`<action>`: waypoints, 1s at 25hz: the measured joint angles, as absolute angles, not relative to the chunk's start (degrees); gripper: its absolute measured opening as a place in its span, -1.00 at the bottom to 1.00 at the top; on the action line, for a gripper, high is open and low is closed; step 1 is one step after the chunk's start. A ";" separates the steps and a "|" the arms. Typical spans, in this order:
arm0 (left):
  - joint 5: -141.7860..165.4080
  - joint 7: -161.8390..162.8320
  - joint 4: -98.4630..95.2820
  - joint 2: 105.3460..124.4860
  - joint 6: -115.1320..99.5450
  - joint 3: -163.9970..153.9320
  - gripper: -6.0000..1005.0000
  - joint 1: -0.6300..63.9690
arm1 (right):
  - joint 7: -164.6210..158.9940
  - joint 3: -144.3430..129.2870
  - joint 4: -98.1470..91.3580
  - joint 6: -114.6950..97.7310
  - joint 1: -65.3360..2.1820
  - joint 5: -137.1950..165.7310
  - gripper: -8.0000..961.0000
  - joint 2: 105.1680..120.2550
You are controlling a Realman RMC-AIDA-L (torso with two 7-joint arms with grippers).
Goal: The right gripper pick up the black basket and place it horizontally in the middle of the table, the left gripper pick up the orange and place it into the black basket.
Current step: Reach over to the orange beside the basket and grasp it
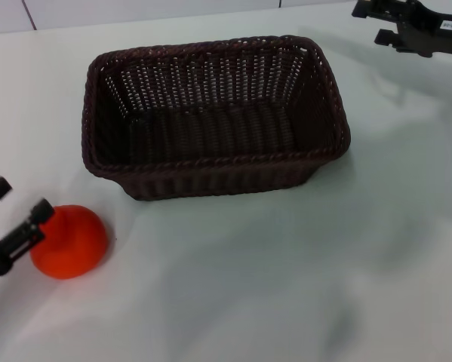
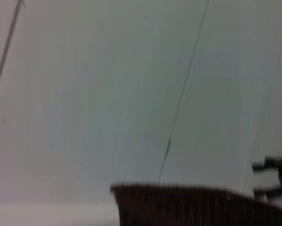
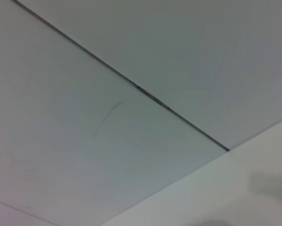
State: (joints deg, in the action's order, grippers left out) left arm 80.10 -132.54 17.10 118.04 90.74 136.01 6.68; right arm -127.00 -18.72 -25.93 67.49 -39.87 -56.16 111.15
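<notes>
The black basket (image 1: 210, 162) stands upright on the white table (image 1: 301, 286), long side across, near the middle. The orange (image 1: 69, 241) lies on the table in front of the basket's left corner. My left gripper (image 1: 20, 200) is open at the far left; one fingertip (image 1: 41, 211) sits at the orange's upper left edge and the other is clear of it. My right gripper (image 1: 372, 23) is open and empty, off the basket's back right corner. The left wrist view shows the basket's rim (image 2: 202, 205) and, far off, the right gripper (image 2: 271, 178). The right wrist view shows neither.
A pale panelled wall (image 3: 131, 70) with dark seams runs behind the table's far edge. White table surface lies in front of and to the right of the basket.
</notes>
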 joint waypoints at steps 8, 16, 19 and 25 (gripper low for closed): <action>86.11 -131.82 17.08 118.47 83.82 135.72 0.70 7.39 | -127.00 -19.22 -25.92 66.92 -40.72 -56.34 0.94 111.81; 89.60 -131.81 19.04 118.31 83.79 135.40 0.26 7.50 | -126.16 -18.89 -25.93 66.40 -40.65 -56.34 0.94 112.04; 89.64 -131.82 19.21 118.50 83.93 135.43 0.03 7.47 | -126.07 -18.83 -25.92 66.39 -40.50 -56.34 0.94 112.13; 89.36 -131.82 19.25 118.56 86.28 136.06 -0.33 7.51 | -125.60 -18.76 -25.92 66.36 -40.24 -56.34 0.94 112.14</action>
